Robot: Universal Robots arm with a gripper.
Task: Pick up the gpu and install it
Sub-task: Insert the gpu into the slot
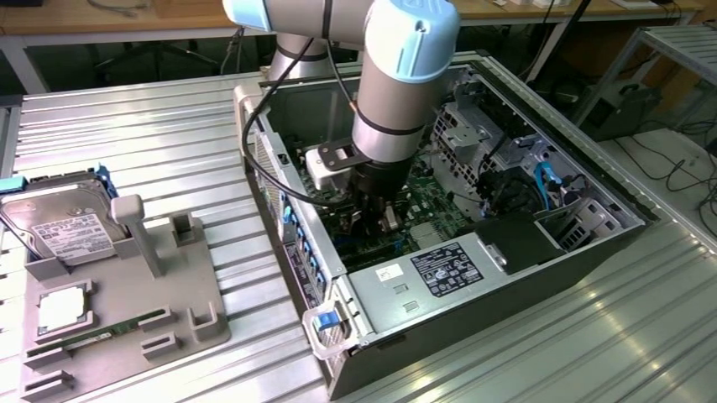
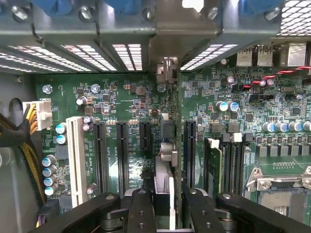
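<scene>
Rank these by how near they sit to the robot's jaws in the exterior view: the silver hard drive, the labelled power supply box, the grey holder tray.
1. The power supply box, inside the open computer case, just toward the exterior view's right of the gripper.
2. The grey holder tray, outside the case on the exterior view's left.
3. The hard drive, at the tray's far left end.

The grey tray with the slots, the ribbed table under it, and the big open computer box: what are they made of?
The tray looks like matte grey plastic: dull, even colour, rounded moulded posts. The table seems bare metal, likely aluminium: silvery ribs with bright streaks of reflected light. The computer box appears to be sheet metal, grey inside with perforated panels; its outer walls look dark, perhaps painted.
</scene>
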